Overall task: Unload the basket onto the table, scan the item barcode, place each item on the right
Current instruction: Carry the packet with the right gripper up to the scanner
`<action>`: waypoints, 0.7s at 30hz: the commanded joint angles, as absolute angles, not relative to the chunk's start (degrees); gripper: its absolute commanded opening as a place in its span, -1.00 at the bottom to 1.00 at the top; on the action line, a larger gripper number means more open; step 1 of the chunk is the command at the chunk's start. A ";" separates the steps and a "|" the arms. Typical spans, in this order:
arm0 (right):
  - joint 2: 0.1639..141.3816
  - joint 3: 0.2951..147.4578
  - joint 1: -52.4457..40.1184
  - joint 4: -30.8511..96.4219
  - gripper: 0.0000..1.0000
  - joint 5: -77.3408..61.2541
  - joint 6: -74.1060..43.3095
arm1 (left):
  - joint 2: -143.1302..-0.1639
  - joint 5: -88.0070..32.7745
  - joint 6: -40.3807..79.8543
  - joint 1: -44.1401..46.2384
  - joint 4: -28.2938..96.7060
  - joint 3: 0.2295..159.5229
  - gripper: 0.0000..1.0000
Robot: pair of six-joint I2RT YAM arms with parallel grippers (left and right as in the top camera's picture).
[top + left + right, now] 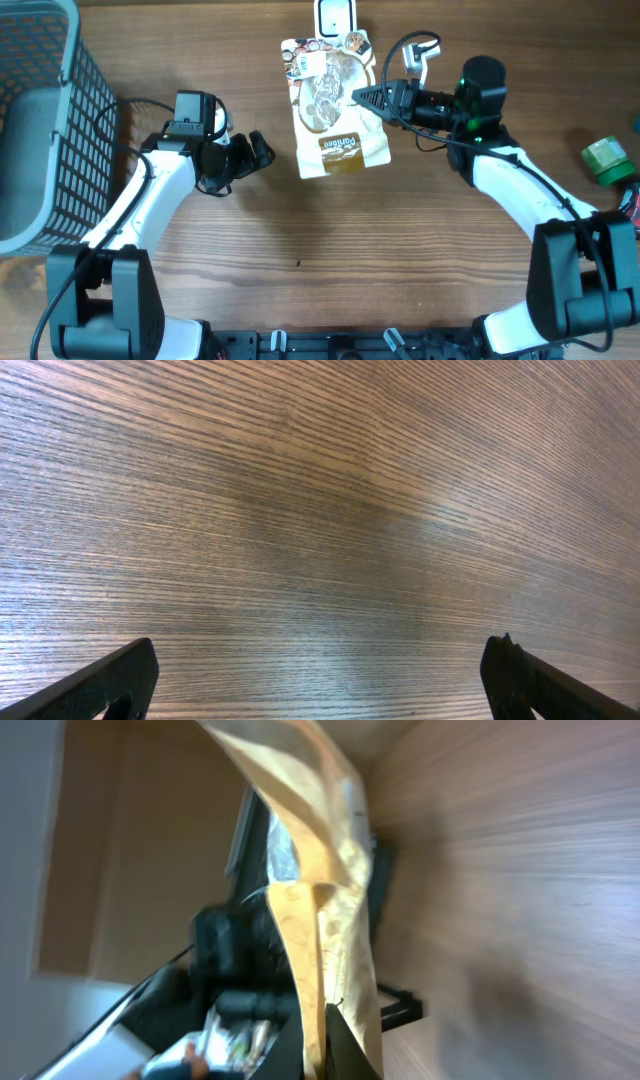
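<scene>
Wooden tabletop point(300, 230) underlies everything. A grey basket point(40, 130) stands far left of the snack pouch point(335, 115). Right jaws are clamped on the pouch's right edge; left jaws gape wide, empty, left of the pouch. A white scanner point(335, 14) sits just behind the pouch, a green object point(607, 160) far right

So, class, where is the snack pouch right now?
Overhead view: the snack pouch is top centre, just below the white scanner, its right edge pinched by the right tool.
</scene>
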State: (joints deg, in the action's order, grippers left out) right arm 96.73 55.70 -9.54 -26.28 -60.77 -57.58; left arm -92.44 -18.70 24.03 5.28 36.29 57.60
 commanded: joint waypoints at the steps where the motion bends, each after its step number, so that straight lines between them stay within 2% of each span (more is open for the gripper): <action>1: 95.79 65.39 -9.50 -17.15 -0.90 -48.03 -44.14 | -92.20 -18.04 22.87 5.30 36.29 58.00 1.00; 4: 96.07 74.39 -10.39 -2.11 -0.90 -30.83 -36.21 | -92.20 -18.04 22.87 5.30 36.29 58.00 1.00; 6: 96.73 78.96 -10.94 2.55 -0.90 -24.27 -32.38 | -92.20 -18.04 22.87 5.30 36.29 58.00 1.00; 13: 102.54 89.65 -12.43 6.28 -0.90 -9.39 -21.47 | -92.20 -18.04 22.87 5.30 36.29 58.00 1.00; 21: 113.36 96.38 -18.22 7.66 -0.91 8.49 -4.64 | -92.20 -18.04 22.87 5.30 36.29 58.00 1.00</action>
